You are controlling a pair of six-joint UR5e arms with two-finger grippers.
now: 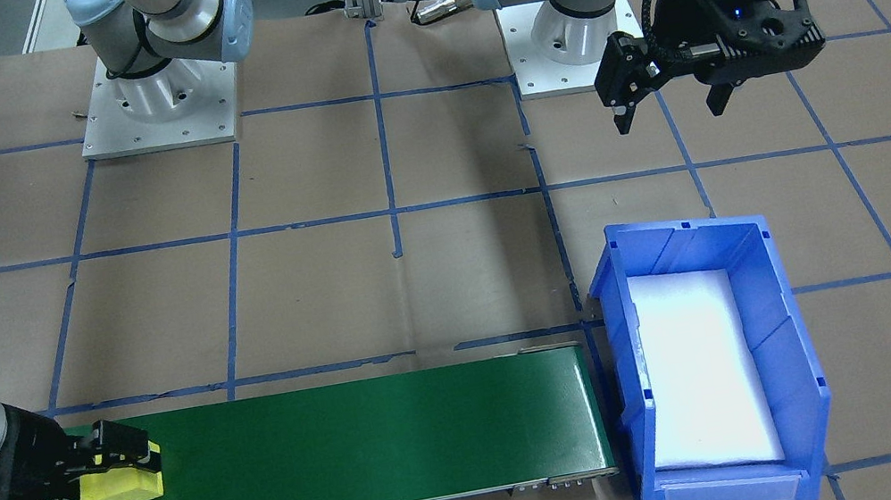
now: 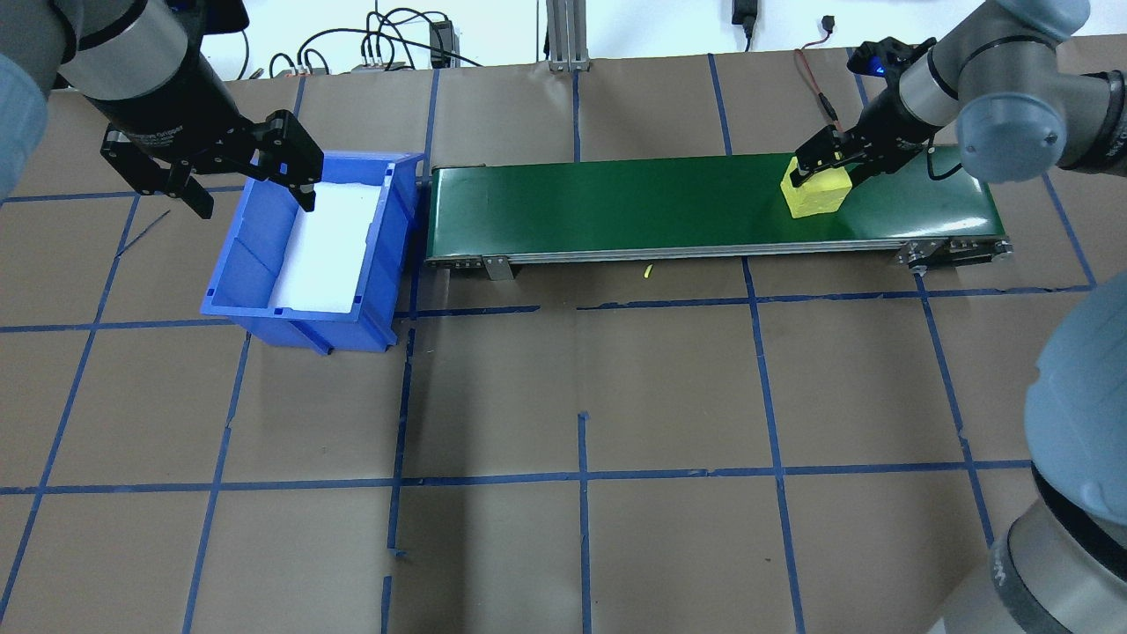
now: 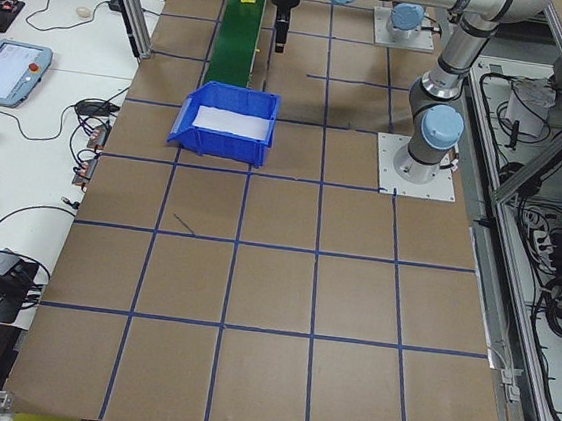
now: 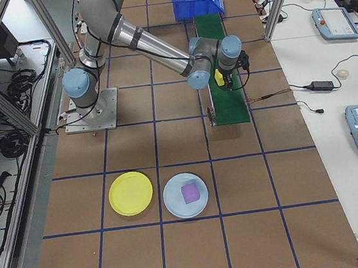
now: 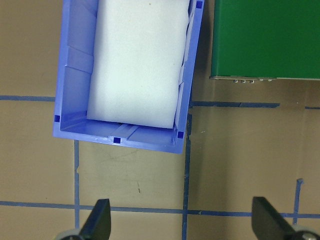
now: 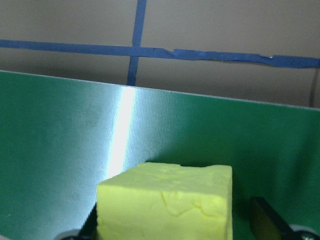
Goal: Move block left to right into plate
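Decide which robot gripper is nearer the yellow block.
Right. The right gripper is at the yellow block on the belt; the left gripper hangs over the blue bin.

- block (image 2: 818,193): bright yellow, faint crease lines on top
- conveyor belt (image 2: 660,205): dark green, silver side rail, pale glare stripe in right wrist view
- bin (image 2: 310,255): blue, white liner inside
- plate (image 4: 131,193): plain bright yellow
- second plate (image 4: 185,195): pale blue, purple block (image 4: 190,193) on it
- surface (image 2: 563,396): brown paper, blue tape grid
- right hand (image 2: 823,163): black
- left hand (image 2: 251,189): black
- arms: silver-grey, light blue joint caps
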